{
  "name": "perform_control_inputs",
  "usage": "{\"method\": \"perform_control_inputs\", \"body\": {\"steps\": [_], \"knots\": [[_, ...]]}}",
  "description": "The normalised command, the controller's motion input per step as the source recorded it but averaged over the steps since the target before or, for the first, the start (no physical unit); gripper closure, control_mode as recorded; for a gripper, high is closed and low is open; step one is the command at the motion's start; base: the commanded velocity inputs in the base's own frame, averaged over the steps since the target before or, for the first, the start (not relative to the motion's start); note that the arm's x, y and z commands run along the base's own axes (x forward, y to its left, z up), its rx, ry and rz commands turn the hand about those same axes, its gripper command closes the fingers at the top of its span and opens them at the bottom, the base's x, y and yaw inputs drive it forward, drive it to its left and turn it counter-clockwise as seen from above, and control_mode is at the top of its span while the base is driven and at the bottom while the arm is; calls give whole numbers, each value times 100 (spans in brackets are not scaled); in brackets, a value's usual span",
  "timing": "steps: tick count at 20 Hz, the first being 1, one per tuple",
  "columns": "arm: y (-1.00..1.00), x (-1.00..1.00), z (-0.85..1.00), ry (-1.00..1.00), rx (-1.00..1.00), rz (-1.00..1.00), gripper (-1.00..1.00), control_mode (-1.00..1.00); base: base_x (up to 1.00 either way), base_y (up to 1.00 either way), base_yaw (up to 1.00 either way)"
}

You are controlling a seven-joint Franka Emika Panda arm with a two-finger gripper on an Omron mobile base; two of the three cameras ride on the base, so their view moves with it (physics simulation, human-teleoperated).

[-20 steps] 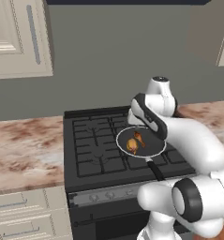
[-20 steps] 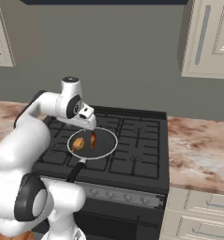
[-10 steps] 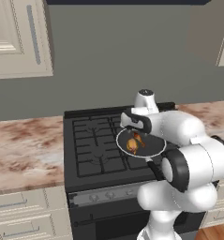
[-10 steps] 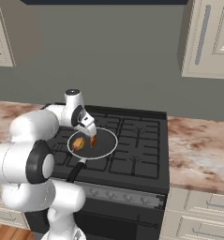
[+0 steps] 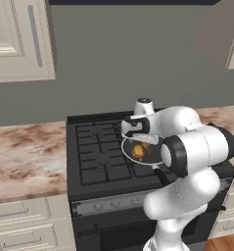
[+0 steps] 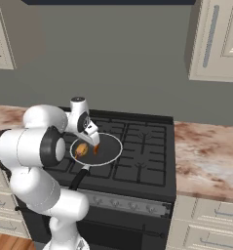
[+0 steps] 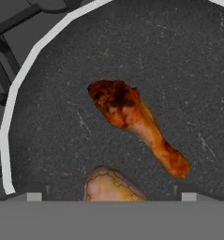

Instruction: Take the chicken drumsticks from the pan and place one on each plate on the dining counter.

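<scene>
You're at the first pick. The hand (image 6: 92, 141) hangs low over the pan (image 6: 109, 154), which sits on the black stove (image 6: 142, 161), flanked by mottled stone counter (image 6: 208, 156). Both chicken drumsticks lie inside the pan: one (image 7: 134, 124) shows whole in the hand view, dark end toward the pale rim; the other (image 7: 111, 185) lies just beside it, cut off at the bottom edge. The fingertips sit wide apart at the bottom corners, nothing between them. Nothing is lifted yet. Next move, as I judge it: centre over one drumstick, turn the hand across its shaft, descend, close.
</scene>
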Motion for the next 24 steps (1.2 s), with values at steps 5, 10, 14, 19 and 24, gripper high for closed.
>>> {"method": "perform_control_inputs", "body": {"steps": [5, 10, 14, 19, 24], "knots": [[0, -20, -3, 7, 0, 0, -100, -100, 0, 0, 0], [1, -20, -3, 5, 0, 0, -100, -100, 0, 0, 0], [2, -22, -5, 3, 1, 0, -100, -100, 0, 0, 0], [1, -5, -17, 8, 0, 0, -100, -100, 0, 0, 0], [0, 0, -4, 0, 0, 0, -100, -100, 0, 0, 0]]}}
